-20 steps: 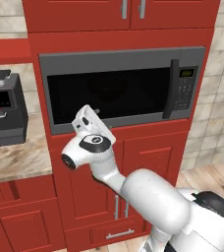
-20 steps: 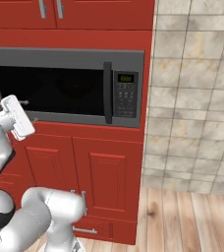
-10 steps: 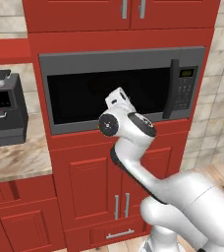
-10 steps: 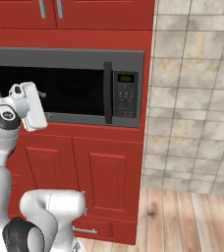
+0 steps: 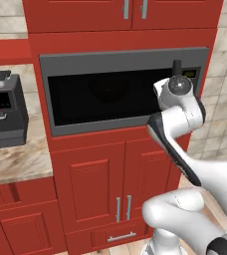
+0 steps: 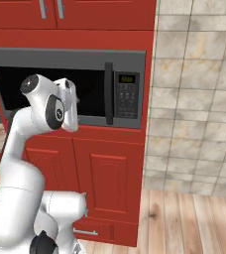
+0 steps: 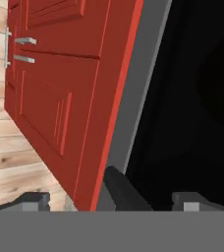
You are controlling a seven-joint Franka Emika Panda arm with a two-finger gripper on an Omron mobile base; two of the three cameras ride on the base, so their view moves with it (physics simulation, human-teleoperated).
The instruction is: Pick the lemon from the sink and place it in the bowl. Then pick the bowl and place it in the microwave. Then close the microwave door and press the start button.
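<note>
Microwave door (image 6: 50,96) looks closed; your gripper (image 7: 111,201) is wide open, holding nothing, near the handle (image 6: 108,93). Steer right to the keypad (image 6: 126,94) and press squarely.

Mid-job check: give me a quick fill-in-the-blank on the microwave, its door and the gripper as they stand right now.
1. The microwave door is ____.
2. The keypad panel sits to the ____ of the door's black bar handle in the right base view.
3. The gripper has its jaws ____.
4. The cabinets around the microwave are ____ in colour.

Missing words: shut; right; open; red
</note>
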